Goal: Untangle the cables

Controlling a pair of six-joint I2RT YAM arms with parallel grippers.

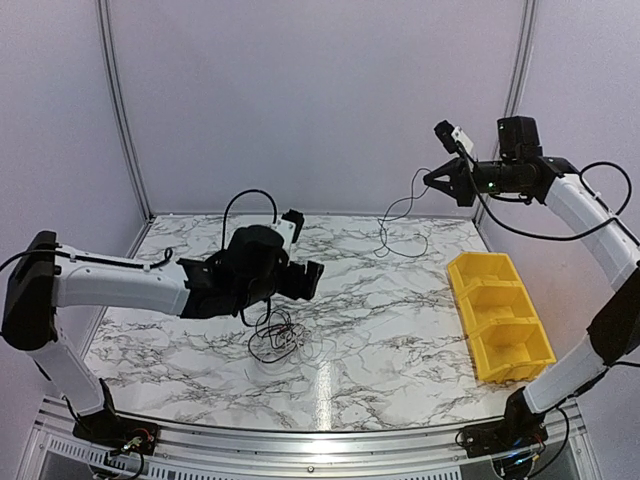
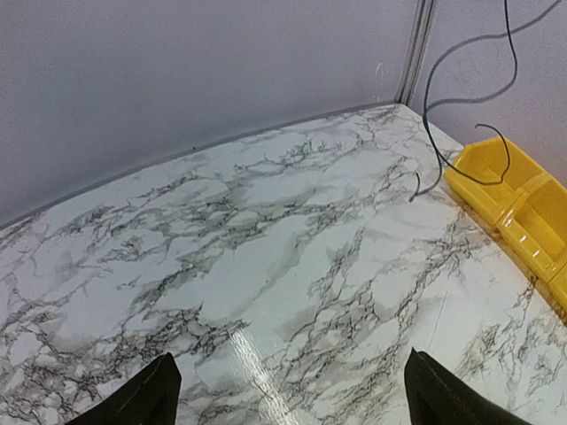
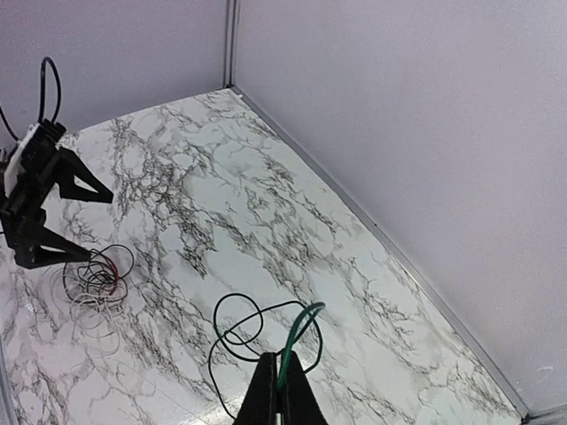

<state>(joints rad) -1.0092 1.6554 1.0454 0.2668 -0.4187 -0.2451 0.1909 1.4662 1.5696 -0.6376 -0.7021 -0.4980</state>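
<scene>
Pinching a thin cable (image 1: 399,226) between pressed-together fingers, the right end effector (image 1: 432,181) is raised high over the far right part of the table (image 1: 400,330); the cable hangs from the fingertips in loose loops, its lower end near or on the table surface, cannot tell which; in the right wrist view the strand at the fingers looks green, with dark loops below it. Left end effector (image 1: 305,247) has its fingers spread wide with nothing between them; it hovers well above the middle left of the table. A tangle of cables (image 1: 272,335) lies on the table just near-side of the left end effector; it has black and white-grey loops with a red strand in the pile, the red clearest in the right wrist view; the tangle is well apart from the lifted cable. A yellow bin (image 1: 497,315) with three compartments sits along the right edge of the table; the compartments look empty. In the left wrist view, the hanging cable shows in front of the bin's far end.
</scene>
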